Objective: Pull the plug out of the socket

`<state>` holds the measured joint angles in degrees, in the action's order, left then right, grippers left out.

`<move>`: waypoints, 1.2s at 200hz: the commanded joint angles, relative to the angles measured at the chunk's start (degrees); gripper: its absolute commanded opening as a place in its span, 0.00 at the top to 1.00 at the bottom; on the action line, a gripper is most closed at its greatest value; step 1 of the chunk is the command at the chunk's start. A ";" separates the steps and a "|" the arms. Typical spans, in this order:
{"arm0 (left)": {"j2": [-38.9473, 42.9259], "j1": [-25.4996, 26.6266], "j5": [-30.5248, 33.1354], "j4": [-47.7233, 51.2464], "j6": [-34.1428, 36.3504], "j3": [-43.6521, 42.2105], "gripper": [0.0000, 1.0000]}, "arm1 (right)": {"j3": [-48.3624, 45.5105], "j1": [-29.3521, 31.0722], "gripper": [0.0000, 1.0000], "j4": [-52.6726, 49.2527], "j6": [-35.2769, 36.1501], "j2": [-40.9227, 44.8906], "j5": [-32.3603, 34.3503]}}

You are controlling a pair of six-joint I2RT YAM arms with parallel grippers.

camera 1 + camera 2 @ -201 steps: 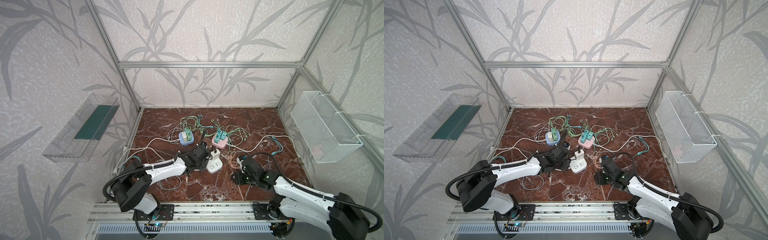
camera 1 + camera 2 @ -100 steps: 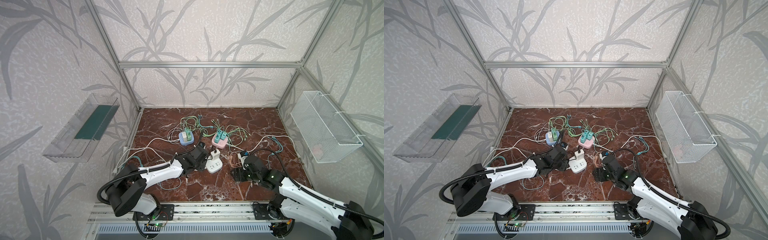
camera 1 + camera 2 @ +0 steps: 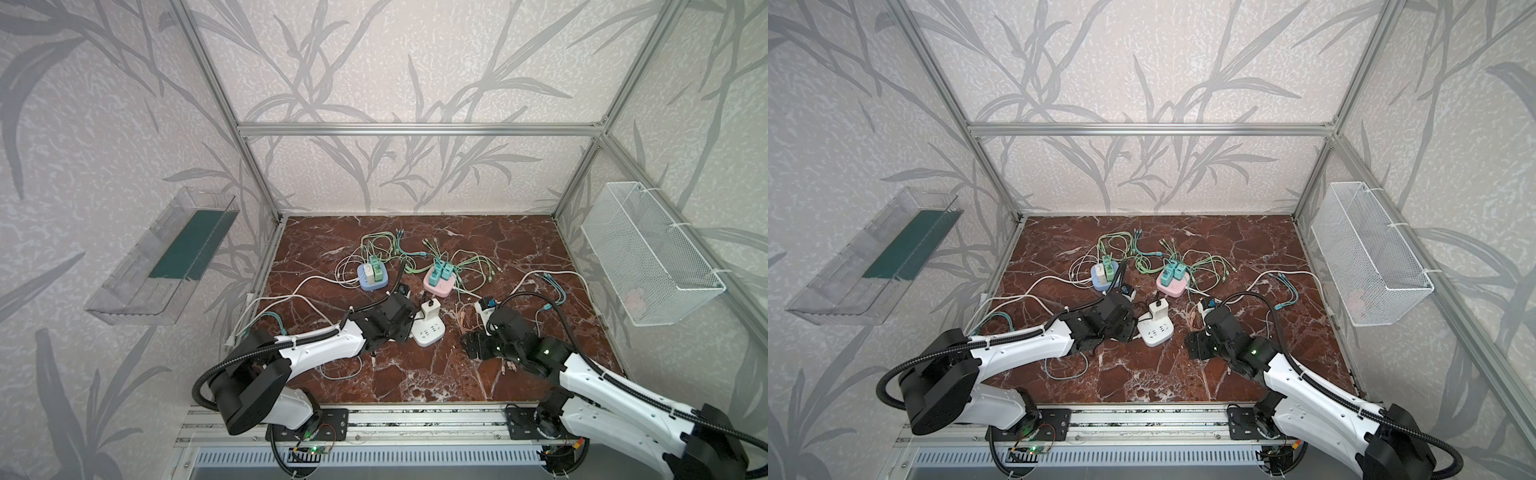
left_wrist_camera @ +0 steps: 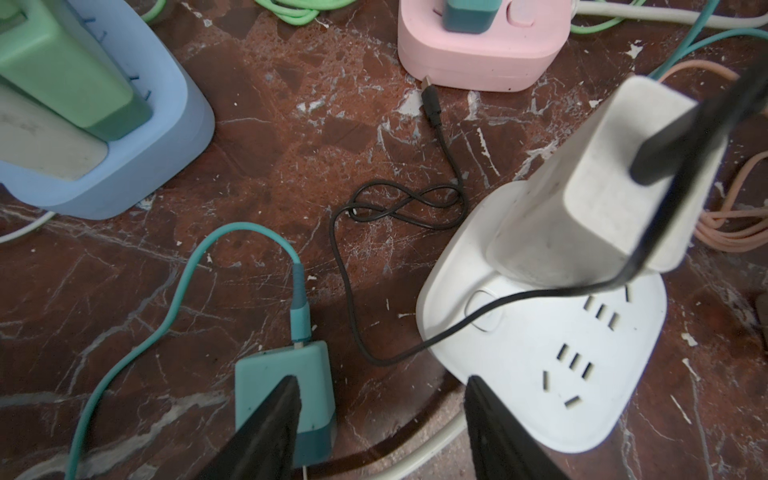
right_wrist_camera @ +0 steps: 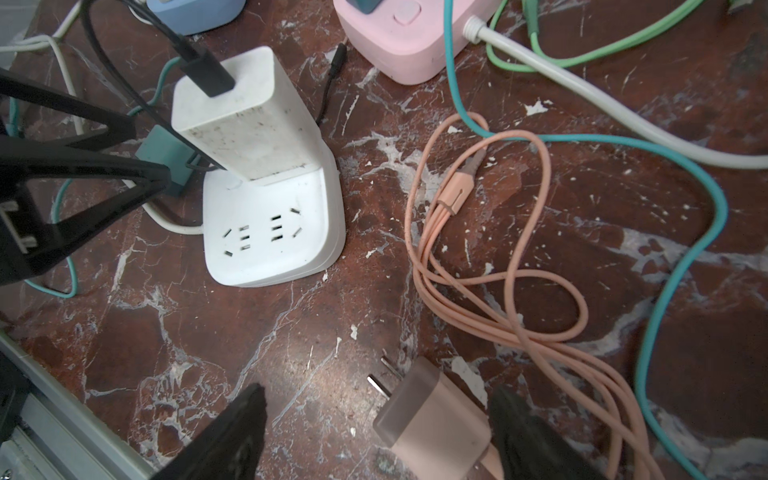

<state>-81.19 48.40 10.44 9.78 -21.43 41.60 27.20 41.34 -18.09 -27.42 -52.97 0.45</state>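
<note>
Task plug: the white rectangular charger [image 5: 245,120] stood upright in the white square socket block [image 5: 270,241], mid-worktop [image 5: 174,332], with a thin black cable [image 4: 374,208] leaving its top.
Around: a teal charger [image 4: 286,374] lay just beside the block.
Your left hand [image 4: 382,384]: fingers apart, empty, over the teal charger and the block's edge.
Your right hand [image 5: 378,392]: wide, straddling a loose dusty-pink plug [image 5: 432,419], prongs towards the block.

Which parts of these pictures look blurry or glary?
Left wrist view: the black USB plug atop the white charger is blurred, the marble floor sharp. Right wrist view: the peach charger looks soft, with a pale sheen on the floor nearby. Both top views: evenly lit, sharp.
</note>
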 commanded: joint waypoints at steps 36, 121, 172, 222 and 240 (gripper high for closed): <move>2.48 0.46 0.77 -1.20 -0.53 -1.86 0.35 | 3.90 1.37 0.18 9.73 3.31 -7.09 0.95; 2.44 0.60 -0.66 -1.29 -0.45 -2.75 0.35 | 10.06 6.23 0.15 18.28 6.33 -21.04 2.10; 2.78 0.73 -1.39 -1.23 -0.14 -3.64 0.35 | 13.38 6.73 0.10 18.63 6.16 -26.58 4.07; 2.37 1.01 -3.41 -2.48 0.16 -3.73 0.35 | 15.48 6.91 0.09 20.70 5.27 -30.88 5.76; 2.03 1.17 -3.84 -2.83 0.12 -3.64 0.35 | 16.28 6.91 0.09 21.03 5.27 -32.33 6.57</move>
<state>-79.90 49.17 7.53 8.01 -21.43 38.35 41.36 47.86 1.23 -21.61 -83.66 4.95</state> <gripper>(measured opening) 0.653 0.907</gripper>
